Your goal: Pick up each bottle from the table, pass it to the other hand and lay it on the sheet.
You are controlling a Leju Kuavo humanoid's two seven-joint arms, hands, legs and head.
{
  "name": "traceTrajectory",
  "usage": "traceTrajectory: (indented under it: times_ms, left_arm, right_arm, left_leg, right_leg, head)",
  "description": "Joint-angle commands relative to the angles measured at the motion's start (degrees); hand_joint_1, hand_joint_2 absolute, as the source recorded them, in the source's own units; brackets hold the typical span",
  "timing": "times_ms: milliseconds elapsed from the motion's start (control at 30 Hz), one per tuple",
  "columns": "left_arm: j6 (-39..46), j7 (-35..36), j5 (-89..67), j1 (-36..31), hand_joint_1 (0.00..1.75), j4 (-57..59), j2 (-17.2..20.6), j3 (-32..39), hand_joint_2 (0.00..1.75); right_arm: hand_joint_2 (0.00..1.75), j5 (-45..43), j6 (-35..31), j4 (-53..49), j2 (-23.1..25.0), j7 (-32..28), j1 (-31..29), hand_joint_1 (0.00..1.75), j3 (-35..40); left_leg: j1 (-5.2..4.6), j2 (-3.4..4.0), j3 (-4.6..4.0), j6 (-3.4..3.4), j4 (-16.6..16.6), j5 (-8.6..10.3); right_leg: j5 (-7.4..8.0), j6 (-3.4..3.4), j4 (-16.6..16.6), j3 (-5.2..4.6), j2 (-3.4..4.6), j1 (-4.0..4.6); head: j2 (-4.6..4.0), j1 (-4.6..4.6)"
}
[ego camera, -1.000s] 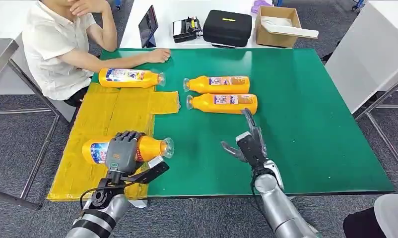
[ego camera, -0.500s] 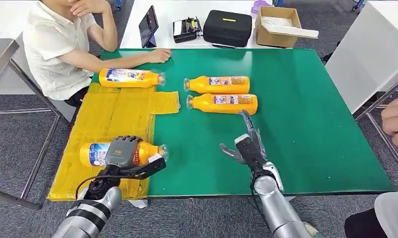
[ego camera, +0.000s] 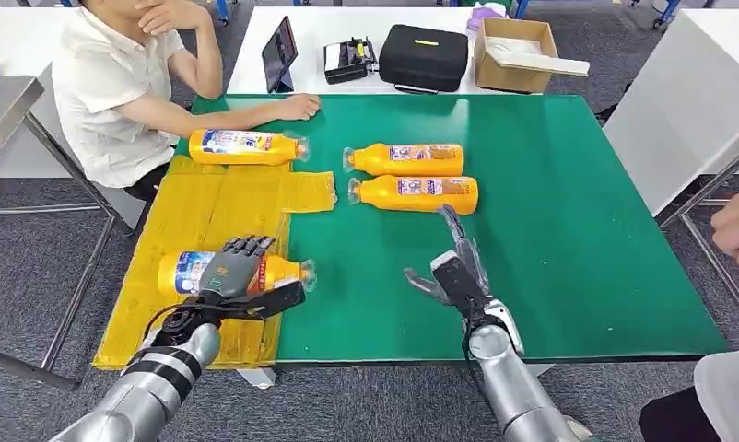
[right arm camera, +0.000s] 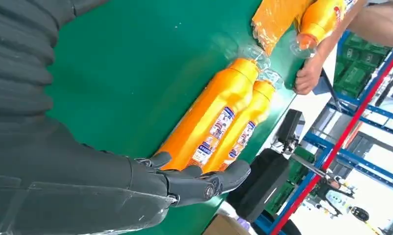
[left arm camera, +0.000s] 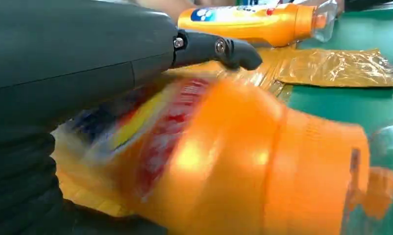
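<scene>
Now left hand (ego camera: 232,274) draped over a bottle (ego camera: 186,273) lying on its side on the yellow sheet (ego camera: 209,207), long axis across the table (ego camera: 550,230), cap toward the right; grip or mere rest, cannot tell. Right hand (ego camera: 453,272) open and empty, fingers spread, just short of two bottles (ego camera: 412,175) lying side by side, caps left.

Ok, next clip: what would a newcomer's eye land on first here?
Probably the orange bottles against the green table: two side by side mid-table, one at the far edge of the yellow sheet, and one lying on the sheet's near part with the left hand resting on it. The right hand hovers open above the table, near the closer of the pair. A person sits at the far left corner.
</scene>
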Motion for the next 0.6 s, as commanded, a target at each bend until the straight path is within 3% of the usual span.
traceTrajectory:
  times_ms: [33,200,333,600]
  left_arm:
    - [-7.4,-0.2,1.4,-1.5,0.0,8.2,0.1,-0.8,1.75]
    - [-7.4,-0.2,1.4,-1.5,0.0,8.2,0.1,-0.8,1.75]
    - [-15.7,-2.0,4.8,-2.4,0.0,10.4,1.5,-2.1,1.75]
    - [-10.3,-4.9,5.2,-0.6,0.0,5.4,0.6,-4.0,1.75]
  right_arm:
    - [1.75,0.1,0.4,4.8,0.4,-0.2,-2.4,0.0,-0.9]
    - [1.75,0.1,0.4,4.8,0.4,-0.2,-2.4,0.0,-0.9]
    - [1.75,0.3,-0.2,7.7,0.5,-1.6,-3.8,0.0,-0.3]
    - [1.75,0.0,0.1,5.9,-0.2,-1.7,-2.5,0.0,-0.6]
  left_leg:
    - [0.02,0.16,0.08,-0.01,0.0,0.01]
    - [0.07,0.42,0.15,-0.05,-0.1,0.01]
    - [0.06,0.32,0.16,-0.05,-0.1,0.02]
    - [0.04,0.26,0.25,-0.04,-0.1,0.05]
  right_leg:
    - [0.05,-0.13,0.0,0.04,0.1,0.04]
    - [0.16,-0.29,-0.1,0.07,0.3,0.11]
    - [0.16,-0.25,-0.1,0.1,0.22,0.09]
    - [0.17,-0.23,-0.1,0.21,0.16,0.08]
  head:
    - [0.0,0.0]
    - [0.0,0.0]
    - [0.0,0.0]
    - [0.0,0.0]
